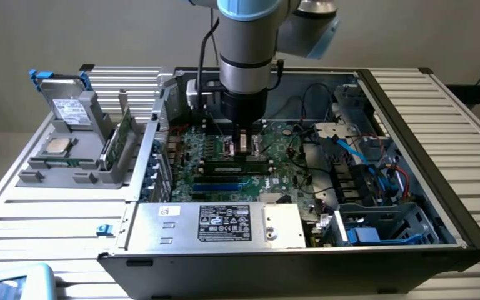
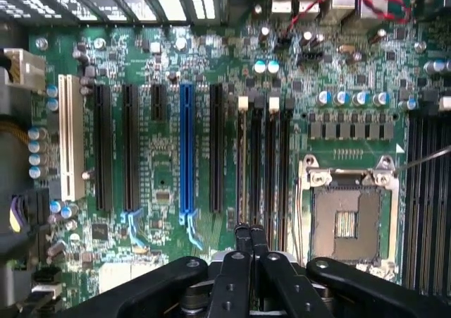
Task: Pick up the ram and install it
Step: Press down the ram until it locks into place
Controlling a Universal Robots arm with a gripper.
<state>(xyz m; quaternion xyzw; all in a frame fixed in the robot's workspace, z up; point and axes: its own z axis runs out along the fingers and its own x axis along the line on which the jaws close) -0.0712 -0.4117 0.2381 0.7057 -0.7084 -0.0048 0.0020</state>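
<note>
You get even, fairly dim light in the exterior view, with the computer case (image 1: 424, 187) interior shadowed. In the wrist view the motherboard (image 2: 211, 64) is sharp and brightly lit, while the tool (image 2: 250, 237) looks dark and soft.

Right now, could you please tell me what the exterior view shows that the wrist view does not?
Exterior view adds: the arm reaching down into the open computer case, a silver labelled box, and a grey holder at that view's left with a green ram stick standing in it. Wrist view adds: the empty processor socket and a white slot. Both share the green motherboard and the shut gripper, close above the board.
</note>
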